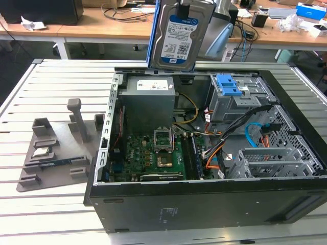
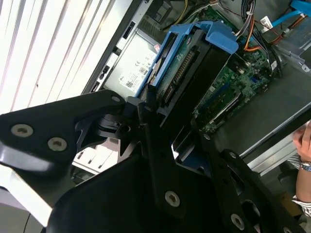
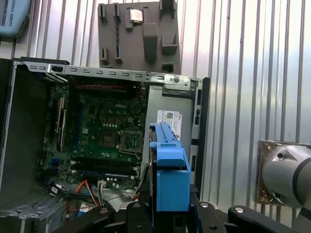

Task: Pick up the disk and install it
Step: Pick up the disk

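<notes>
Disk hangs upright, long axis vertical, label outward, clamped in the gripper above the open computer case

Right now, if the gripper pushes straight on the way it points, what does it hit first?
Probably the grey power supply: the gripper, jaws shut on the disk, points down into the case, and the disk's lower edge hangs over that box. Depth is unclear.

Bright even light, glare washing out the slatted table, computer case interior softly shadowed
</notes>
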Robot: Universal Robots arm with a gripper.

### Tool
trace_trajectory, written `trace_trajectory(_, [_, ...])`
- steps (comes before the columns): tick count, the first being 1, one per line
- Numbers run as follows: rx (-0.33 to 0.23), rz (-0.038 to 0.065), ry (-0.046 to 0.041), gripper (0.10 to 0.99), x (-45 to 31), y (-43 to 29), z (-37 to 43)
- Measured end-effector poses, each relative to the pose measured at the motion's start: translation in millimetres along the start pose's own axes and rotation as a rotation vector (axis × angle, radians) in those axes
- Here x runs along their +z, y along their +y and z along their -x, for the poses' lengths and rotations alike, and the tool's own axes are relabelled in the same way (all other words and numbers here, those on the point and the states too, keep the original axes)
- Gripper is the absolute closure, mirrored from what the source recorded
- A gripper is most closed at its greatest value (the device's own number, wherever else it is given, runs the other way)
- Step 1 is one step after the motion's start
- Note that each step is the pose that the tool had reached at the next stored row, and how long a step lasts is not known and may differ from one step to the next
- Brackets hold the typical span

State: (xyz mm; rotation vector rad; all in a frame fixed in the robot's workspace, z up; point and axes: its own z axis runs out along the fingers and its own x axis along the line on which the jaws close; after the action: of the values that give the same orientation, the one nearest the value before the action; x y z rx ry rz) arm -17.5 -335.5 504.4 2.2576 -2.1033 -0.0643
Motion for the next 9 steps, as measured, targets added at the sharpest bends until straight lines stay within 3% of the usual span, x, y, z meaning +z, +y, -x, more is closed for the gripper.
trace_trajectory(2, [0.032,0.000,-0.0015,0.722,3.0,-1.0,0.0])
trace_trajectory(8, [0.035,0.000,-0.0017,0.722,10.7,-8.3,-1.7])
trace_trajectory(9, [0.036,0.000,-0.0017,0.722,18.5,-10.5,-9.4])
